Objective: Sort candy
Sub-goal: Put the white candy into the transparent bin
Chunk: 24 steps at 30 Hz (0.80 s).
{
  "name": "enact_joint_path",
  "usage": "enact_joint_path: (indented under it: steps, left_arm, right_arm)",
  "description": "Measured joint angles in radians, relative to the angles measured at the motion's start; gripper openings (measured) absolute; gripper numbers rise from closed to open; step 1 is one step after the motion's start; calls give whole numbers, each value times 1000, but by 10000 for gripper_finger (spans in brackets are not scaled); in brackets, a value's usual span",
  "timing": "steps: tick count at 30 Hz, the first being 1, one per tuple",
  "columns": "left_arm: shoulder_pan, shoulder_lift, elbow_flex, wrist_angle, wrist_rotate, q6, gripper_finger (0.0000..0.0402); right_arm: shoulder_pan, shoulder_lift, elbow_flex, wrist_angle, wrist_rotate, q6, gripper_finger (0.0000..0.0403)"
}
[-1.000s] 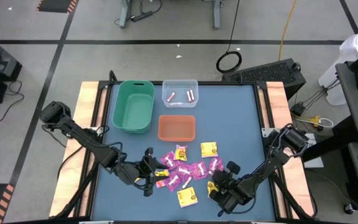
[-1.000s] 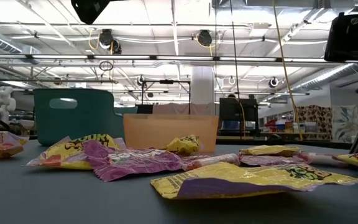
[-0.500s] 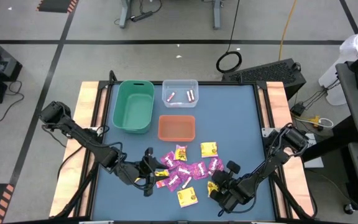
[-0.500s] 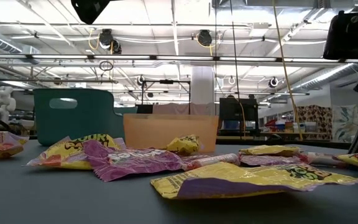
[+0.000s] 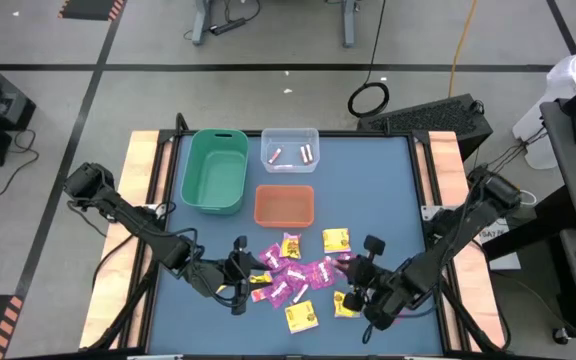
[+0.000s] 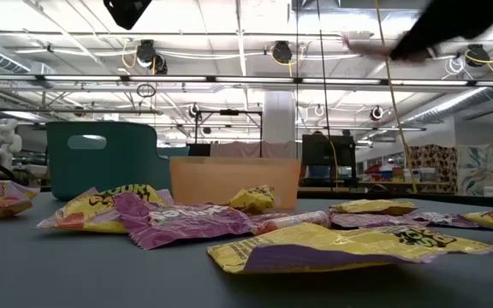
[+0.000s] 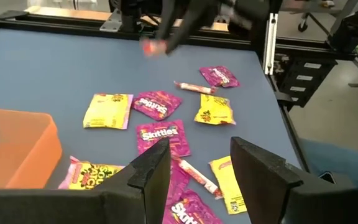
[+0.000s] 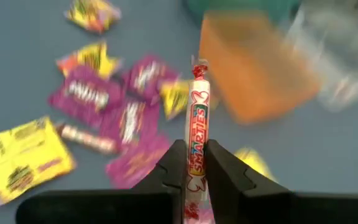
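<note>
The candy lies in a loose pile (image 5: 303, 272) of yellow and magenta packets and thin pale sticks, flat on the blue table top. My left gripper (image 5: 243, 277) waits raised at the pile's left side, open, with the pile (image 7: 166, 134) just ahead of its fingers (image 7: 197, 180). My right gripper (image 5: 353, 268) hovers above the pile's right side, shut on one pale pink-white stick (image 8: 196, 118). In the low view the packets (image 6: 187, 218) rest on the table and the right arm is a dark blur high up. My right gripper pinches the pale stick near its lower end (image 8: 194, 163) between its two fingers (image 8: 173, 167). The stick runs along the fingers and juts out past their tips. It is lifted clear of the table, above the pile.
At the table's far side stand a green bin (image 5: 216, 172), a clear bin (image 5: 290, 138) with a few pink sticks in it, and an orange bin (image 5: 284, 206) just beyond the pile. Wooden rails edge the table left and right. Bare blue table lies right of the pile.
My right gripper has risen from the table at the pile's near-right corner and moved toward the far edge, over the pile. The yellow packet it stood over now shows whole. In the low view the arm has left the table surface.
</note>
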Motion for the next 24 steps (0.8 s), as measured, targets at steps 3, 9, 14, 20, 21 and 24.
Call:
enact_joint_path:
  steps: [3,9,14,20,21,24]
  left_arm:
    - [13,0,0,0,-1,6,173]
    - [39,0,0,-5,-4,28,173]
    - [49,0,0,-6,-4,53,173]
    - [54,0,0,-6,-4,98,173]
    - [54,0,0,-6,-4,101,173]
    - [55,0,0,-6,-4,106,173]
  right_arm:
    - [-4,-60,1,31,99,-199,35]
    - [-35,-129,2,66,245,-576,36]
    - [-82,-133,2,62,265,-861,36]
    - [-147,-133,2,61,230,-1078,36]
    - [-153,-133,2,61,230,-1091,36]
    - [-172,-133,2,61,228,-1112,36]
